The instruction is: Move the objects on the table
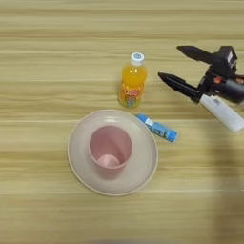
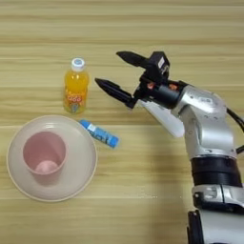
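While the light wooden table (image 1: 43,57) fills both views, the silver right arm (image 2: 209,143) is seen rising from the bottom right corner and bending towards the middle of the surface. At its end the right gripper (image 2: 112,71) is held with its two black fingers spread wide, pointing to the robot's left; nothing is gripped between them and nothing is touched by their tips. One finger (image 2: 131,58) is set further from the robot, the other (image 2: 113,91) nearer, and the gap between them is directed at the bottle without reaching it.

A beige plate (image 1: 81,167) is laid on the table nearer the robot and to the left, and a pink cup (image 1: 110,147) is stood upright on its middle, mouth up.

A slim white remote (image 2: 164,119) is seen lying on the table just below the gripper, partly covered by the wrist; whether it is touched by the arm cannot be told.

A small orange-juice bottle (image 1: 132,81) with a white cap is stood upright beyond the plate, near its far rim but apart from it.

A small blue stick (image 1: 157,127) with a white label is laid slantwise just beside the plate's right rim, nearer the robot than the bottle
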`<state>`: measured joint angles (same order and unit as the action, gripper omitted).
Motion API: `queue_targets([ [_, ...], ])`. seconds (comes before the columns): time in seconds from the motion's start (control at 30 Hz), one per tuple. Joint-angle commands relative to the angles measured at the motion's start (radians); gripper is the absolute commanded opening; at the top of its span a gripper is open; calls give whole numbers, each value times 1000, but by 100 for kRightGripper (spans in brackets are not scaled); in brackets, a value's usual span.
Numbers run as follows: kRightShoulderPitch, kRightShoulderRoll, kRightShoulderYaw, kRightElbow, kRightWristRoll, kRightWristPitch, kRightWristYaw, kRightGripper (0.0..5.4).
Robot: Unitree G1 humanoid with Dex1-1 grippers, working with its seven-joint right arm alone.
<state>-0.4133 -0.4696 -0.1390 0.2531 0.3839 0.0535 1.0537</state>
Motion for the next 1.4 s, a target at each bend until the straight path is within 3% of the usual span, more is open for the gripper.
queue_targets([
  [0.03,-72,23,2,-56,-15,-16,-90,536],
  [0.4,-59,105,98,-60,-97,-52,-154,536],
  [0.8,-97,166,166,11,-217,-112,-246,536],
  [1.4,-154,212,195,180,-320,-220,-366,536],
])
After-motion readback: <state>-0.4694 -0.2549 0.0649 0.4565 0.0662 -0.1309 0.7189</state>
